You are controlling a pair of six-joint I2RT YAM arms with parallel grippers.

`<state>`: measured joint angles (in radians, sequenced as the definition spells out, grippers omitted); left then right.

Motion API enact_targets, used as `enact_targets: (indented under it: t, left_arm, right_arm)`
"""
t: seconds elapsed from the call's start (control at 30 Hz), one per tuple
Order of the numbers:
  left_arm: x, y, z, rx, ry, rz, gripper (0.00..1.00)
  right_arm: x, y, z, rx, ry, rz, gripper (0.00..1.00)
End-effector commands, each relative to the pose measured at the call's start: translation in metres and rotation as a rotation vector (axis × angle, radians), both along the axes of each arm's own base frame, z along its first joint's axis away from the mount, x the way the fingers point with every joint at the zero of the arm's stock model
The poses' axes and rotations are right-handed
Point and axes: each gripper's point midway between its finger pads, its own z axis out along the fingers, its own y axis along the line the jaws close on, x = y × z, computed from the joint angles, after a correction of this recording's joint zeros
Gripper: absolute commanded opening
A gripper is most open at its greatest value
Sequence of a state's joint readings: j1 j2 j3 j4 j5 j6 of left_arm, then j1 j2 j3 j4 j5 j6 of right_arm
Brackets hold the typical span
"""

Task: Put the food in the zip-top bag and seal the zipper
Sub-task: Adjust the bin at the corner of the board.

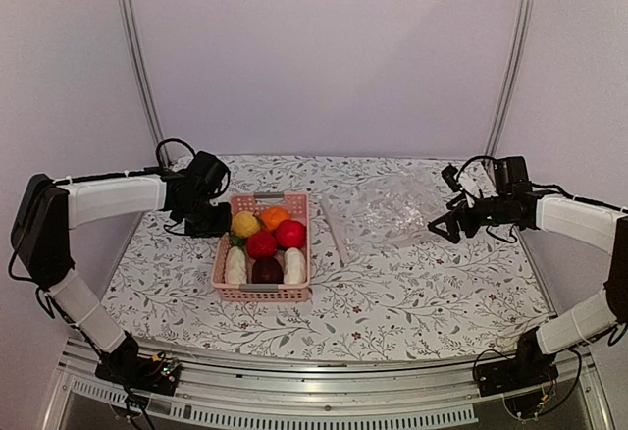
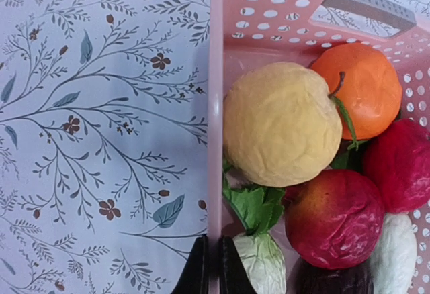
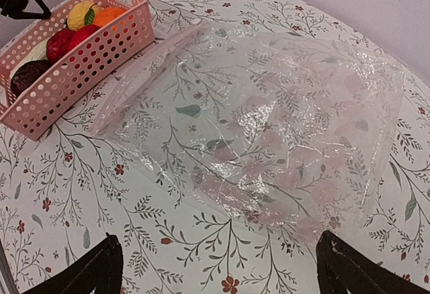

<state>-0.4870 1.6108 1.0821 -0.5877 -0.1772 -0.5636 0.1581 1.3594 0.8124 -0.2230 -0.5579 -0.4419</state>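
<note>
The clear, crinkly zip-top plastic bag [image 3: 269,119] lies flat on the floral-patterned table [image 1: 412,302], just ahead of the right gripper [image 3: 218,267], whose 2 dark fingers [image 3: 101,270] stand wide apart with nothing between them. The bag's thin pale zipper strip [image 3: 144,72] runs along the edge that faces the pink perforated plastic basket [image 1: 245,291].

The left gripper [image 2: 209,270] has its fingers pressed together at the basket's left wall, apparently pinching the rim, though the contact is partly cut off at the picture's bottom edge. The toy food [image 2: 282,123] sits inside the basket: a yellow round piece beside an orange one, red pieces and white oblong pieces below them.

The top view alone shows both arms and the bag just right of the basket. The left wrist view best shows the green leaves tucked under the yellow piece. The right wrist view alone reveals the bag's creases.
</note>
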Motion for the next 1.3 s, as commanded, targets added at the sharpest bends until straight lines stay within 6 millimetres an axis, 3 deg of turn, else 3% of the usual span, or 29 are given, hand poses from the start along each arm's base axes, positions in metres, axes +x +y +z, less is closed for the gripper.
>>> enact_targets:
  t: [0.0,0.37,0.47,0.57,0.67,0.73,0.83,0.97,1.07,1.27]
  left_arm:
    - [0.003,0.021,0.004,0.048,-0.007,0.05,0.0]
    - [0.011,0.028,0.003,0.067,-0.034,0.062,0.0]
    - [0.015,0.023,0.012,0.057,-0.046,0.032,0.2]
    - [0.018,0.024,0.03,0.06,-0.088,0.028,0.34]
    - [0.02,0.03,0.056,0.084,-0.148,0.026,0.44]
    - [0.019,0.033,0.076,0.094,-0.208,0.015,0.46]
    - [0.017,0.039,0.106,0.111,-0.33,-0.015,0.51]
    - [0.015,0.051,0.129,0.201,-0.49,-0.083,0.62]
    - [0.011,0.066,0.131,0.281,-0.56,-0.082,0.65]
    - [0.003,0.077,0.128,0.25,-0.61,-0.041,0.67]
  right_arm:
    - [0.006,0.0,0.005,-0.019,-0.018,-0.001,0.99]
    - [0.005,0.006,0.003,-0.023,-0.011,0.013,0.99]
    - [0.008,0.017,0.008,-0.031,-0.017,0.014,0.99]
    - [0.015,0.04,0.034,0.013,-0.008,0.03,0.98]
    - [0.027,0.06,0.049,-0.029,-0.02,0.011,0.95]
    - [0.035,0.075,0.049,-0.093,-0.047,0.014,0.92]
    - [0.042,0.097,0.042,-0.178,-0.07,0.029,0.86]
    - [0.04,0.133,0.025,-0.248,-0.038,0.073,0.74]
    - [0.037,0.161,0.003,-0.326,-0.031,0.079,0.66]
    - [0.042,0.194,-0.033,-0.467,-0.021,0.035,0.63]
